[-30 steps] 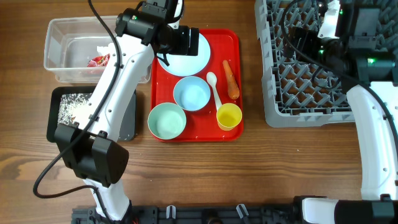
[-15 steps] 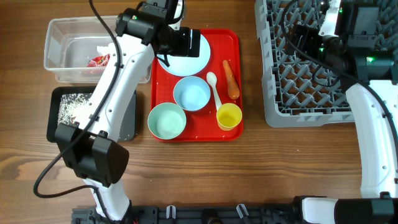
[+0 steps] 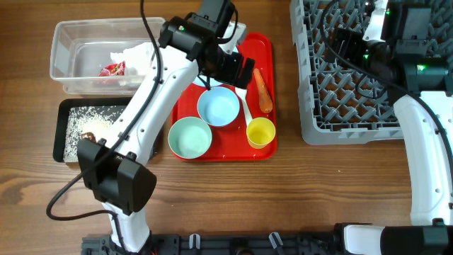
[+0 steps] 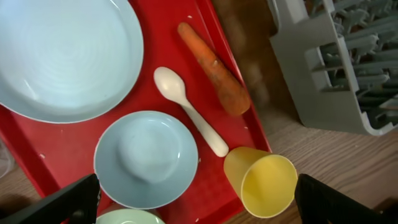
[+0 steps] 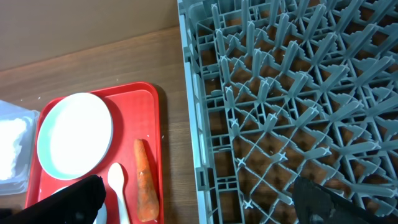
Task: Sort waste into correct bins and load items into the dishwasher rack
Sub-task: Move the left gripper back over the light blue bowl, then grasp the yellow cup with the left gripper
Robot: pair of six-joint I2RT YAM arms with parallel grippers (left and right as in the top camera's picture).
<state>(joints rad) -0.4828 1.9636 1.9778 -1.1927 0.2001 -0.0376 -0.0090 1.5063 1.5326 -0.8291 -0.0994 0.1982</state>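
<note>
Overhead, the left gripper (image 4: 196, 199) hangs wide open and empty to the left of the carrot (image 4: 214, 70), which lies on the red tray (image 4: 160, 38) beside the spoon (image 4: 186, 109). Light, firm, tapered and probably slick, it suits a pinch across its thick middle.

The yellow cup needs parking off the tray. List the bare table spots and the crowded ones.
Free: the narrow strip of table between the red tray and the dishwasher rack; the wide stretch in front of the red tray; the wood in front of the black tray. Crowded: the red tray, nearly all covered.
</note>
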